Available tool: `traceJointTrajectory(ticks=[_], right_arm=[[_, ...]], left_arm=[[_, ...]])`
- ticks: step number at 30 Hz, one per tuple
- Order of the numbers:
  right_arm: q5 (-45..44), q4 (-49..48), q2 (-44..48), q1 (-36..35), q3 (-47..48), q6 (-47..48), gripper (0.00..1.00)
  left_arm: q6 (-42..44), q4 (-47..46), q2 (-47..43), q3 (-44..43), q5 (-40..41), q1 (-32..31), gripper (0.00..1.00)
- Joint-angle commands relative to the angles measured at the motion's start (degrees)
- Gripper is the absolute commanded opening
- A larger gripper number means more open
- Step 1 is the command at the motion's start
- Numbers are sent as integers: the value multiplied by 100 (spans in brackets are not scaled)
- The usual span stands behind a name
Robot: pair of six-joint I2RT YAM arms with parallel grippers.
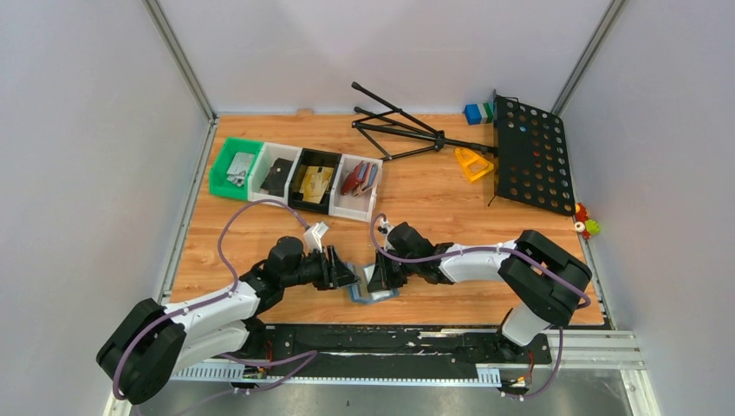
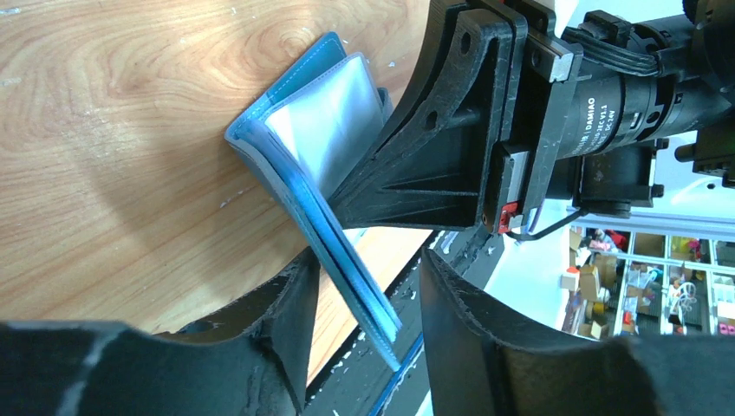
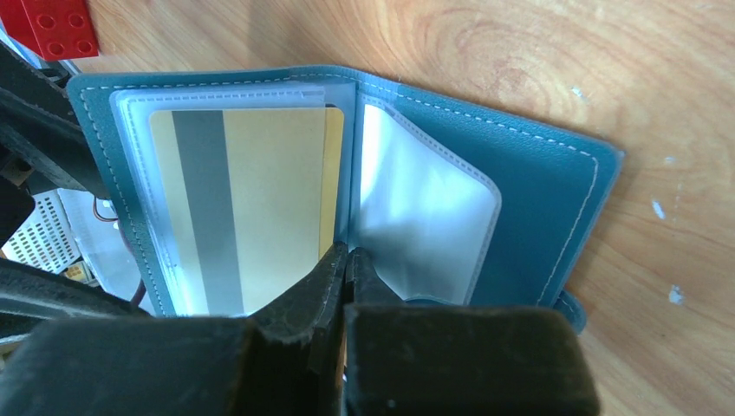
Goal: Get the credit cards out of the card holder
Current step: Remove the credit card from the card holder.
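Observation:
The card holder (image 1: 373,292) lies opened near the table's front edge, between my two grippers. One half rests flat on the wood and the other half (image 2: 347,260) stands up. My left gripper (image 2: 366,260) is open, with that raised half between its fingers; the right-hand finger (image 2: 468,303) is clear of it. Inside the card holder (image 3: 537,199), a gold credit card (image 3: 260,199) with a grey stripe sits in a clear sleeve. My right gripper (image 3: 348,253) is shut, its tips pressed at the fold between the sleeves. The sleeve to the right of the fold looks empty.
A row of bins (image 1: 295,178) stands at the back left, one holding red and bluish wallets (image 1: 358,179). A folded black music stand (image 1: 529,156) and its legs (image 1: 399,130) lie at the back right, beside a yellow piece (image 1: 472,163). The black front rail (image 1: 407,338) is just in front of the holder.

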State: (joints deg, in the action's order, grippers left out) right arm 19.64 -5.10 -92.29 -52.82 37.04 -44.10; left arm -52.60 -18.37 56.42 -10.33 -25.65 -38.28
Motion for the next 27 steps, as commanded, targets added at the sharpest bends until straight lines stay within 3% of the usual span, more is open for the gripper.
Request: traceJointTrajectory(ticks=[1,9,19,27], right_arm=[[-22,-56,-70,-53,111,39,0],[-38,-19,-30,-54,119,64,0],[22,-80,-114,-66,160,64,0],[24,3,-53,-87,214,99,0]], left_arm=[[-18,-315,141,-15,-53,-13,48],[-28,-393,272,-23,-116,-13,39],[-104,-674,131,23,-239,-17,37],[-66,-680,567,-34,-258,-19,38]])
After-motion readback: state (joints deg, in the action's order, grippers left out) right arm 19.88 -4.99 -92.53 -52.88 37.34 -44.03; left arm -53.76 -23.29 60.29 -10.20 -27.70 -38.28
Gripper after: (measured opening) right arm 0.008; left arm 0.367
